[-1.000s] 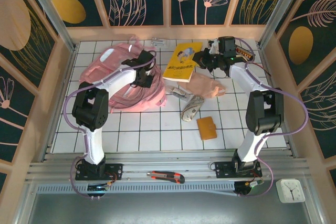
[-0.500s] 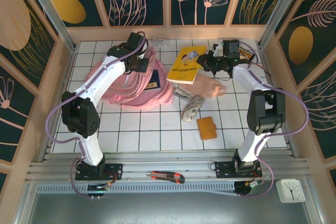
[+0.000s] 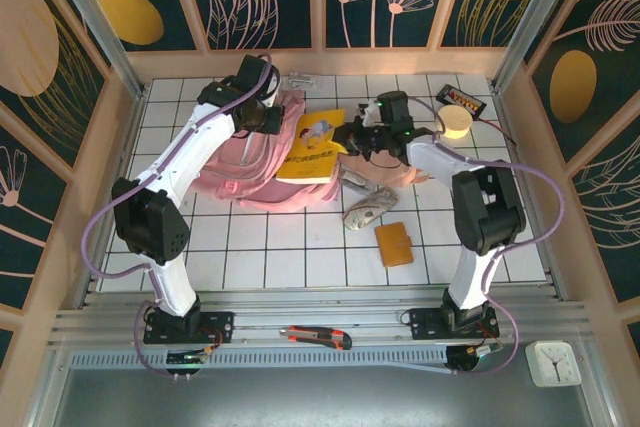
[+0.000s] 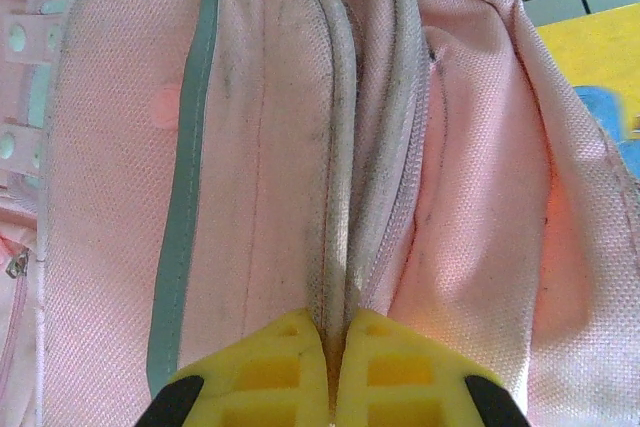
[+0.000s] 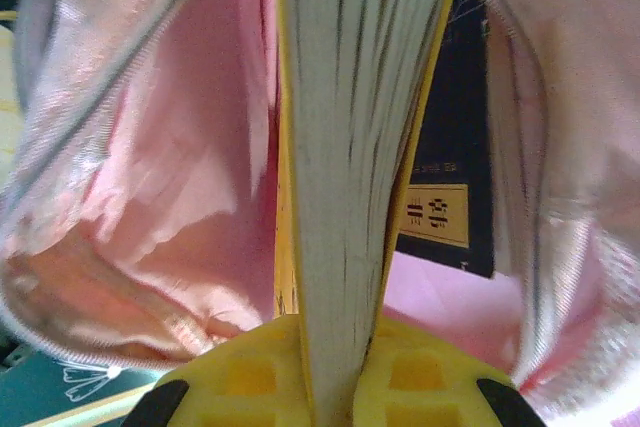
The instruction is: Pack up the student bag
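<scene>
Student bag (image 3: 250, 162) lies upper left of centre on table (image 3: 300, 257). Left pincer (image 4: 335, 332) is pinched on its opening rim. Right pincer (image 5: 335, 347) clamps yellow book (image 5: 345, 127) edge-on. Bag mouth lies directly left in the top view, with the book's long axis pointing in.

I can read nothing with certainty. From my right wrist, a dark book (image 5: 458, 97) inside the student bag (image 5: 190, 147) carries a gold label (image 5: 436, 213) with dark characters turned sideways, and a line of tiny pale print above it; both are too blurred to make out. From above, the yellow book (image 3: 312, 150) shows dark cover lettering and the white clock (image 3: 553, 363) a dial, both too small to read.
</scene>
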You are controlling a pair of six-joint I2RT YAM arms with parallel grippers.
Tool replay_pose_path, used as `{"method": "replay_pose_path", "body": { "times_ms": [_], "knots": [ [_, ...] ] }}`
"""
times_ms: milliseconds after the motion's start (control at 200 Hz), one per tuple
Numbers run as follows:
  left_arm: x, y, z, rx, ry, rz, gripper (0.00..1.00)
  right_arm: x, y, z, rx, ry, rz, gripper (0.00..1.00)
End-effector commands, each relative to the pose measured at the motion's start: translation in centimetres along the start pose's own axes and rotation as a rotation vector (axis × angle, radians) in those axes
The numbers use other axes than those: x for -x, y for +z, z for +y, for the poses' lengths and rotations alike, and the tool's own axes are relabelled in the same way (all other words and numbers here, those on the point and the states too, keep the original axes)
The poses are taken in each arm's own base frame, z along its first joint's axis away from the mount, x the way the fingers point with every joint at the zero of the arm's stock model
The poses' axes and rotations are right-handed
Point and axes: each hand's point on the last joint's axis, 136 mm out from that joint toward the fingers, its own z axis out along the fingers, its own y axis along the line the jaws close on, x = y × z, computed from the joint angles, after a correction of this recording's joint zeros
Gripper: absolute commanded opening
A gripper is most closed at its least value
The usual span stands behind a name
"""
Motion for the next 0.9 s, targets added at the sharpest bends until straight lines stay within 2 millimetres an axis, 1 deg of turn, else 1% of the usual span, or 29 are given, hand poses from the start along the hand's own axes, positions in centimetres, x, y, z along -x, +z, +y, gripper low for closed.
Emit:
{"method": "replay_pose_path", "body": {
  "times_ms": [0,95,240,335,500,560,575,641,661,721,766,811,846,896],
  "knots": [
    [3.4,-3.1,-1.3,-0.074,0.0,-0.132,0.0,2.0,1.7,3.0,0.09,-0.064,-0.028,0.0],
    [3.5,-3.3,-1.6,-0.089,0.008,-0.139,0.0,2.6,3.5,2.5,0.098,-0.036,-0.028,0.0],
    [3.8,-3.6,-2.3,-0.126,0.008,-0.149,0.0,3.0,6.2,2.4,0.11,-0.035,-0.027,0.0],
    [4.0,-3.9,-2.4,-0.138,0.009,-0.157,0.0,3.1,8.2,2.7,0.11,-0.05,-0.021,0.0],
    [3.8,-3.7,-2.9,-0.167,0.009,-0.151,0.0,3.0,12.0,2.7,0.118,-0.056,-0.009,0.0],
    [3.7,-3.5,-3.1,-0.175,0.006,-0.147,0.0,3.9,12.9,2.5,0.121,-0.05,-0.024,0.0],
    [3.8,-3.5,-3.1,-0.175,0.006,-0.148,0.0,3.2,13.6,2.9,0.125,-0.056,-0.009,0.0],
    [3.8,-3.3,-3.1,-0.173,0.007,-0.147,0.0,2.9,14.7,3.2,0.138,-0.052,0.012,0.0],
    [3.9,-3.3,-3.0,-0.172,0.006,-0.148,0.0,2.8,14.9,3.3,0.14,-0.052,0.02,0.07],
    [3.9,-3.3,-3.0,-0.171,0.006,-0.147,0.0,2.8,14.8,3.5,0.131,-0.058,0.026,0.35],
    [3.9,-3.2,-2.9,-0.169,0.004,-0.147,0.0,2.9,14.2,3.8,0.117,-0.079,0.016,0.48],
    [3.7,-2.9,-2.8,-0.166,0.003,-0.141,0.0,3.1,13.3,3.9,0.097,-0.098,0.005,0.56],
    [3.7,-3.0,-2.7,-0.165,0.002,-0.141,0.0,3.2,12.5,4.0,0.084,-0.109,0.0,0.6],
    [3.6,-2.9,-2.5,-0.161,0.0,-0.138,0.0,2.6,11.6,3.9,0.059,-0.114,0.004,0.63]
  ]
}}
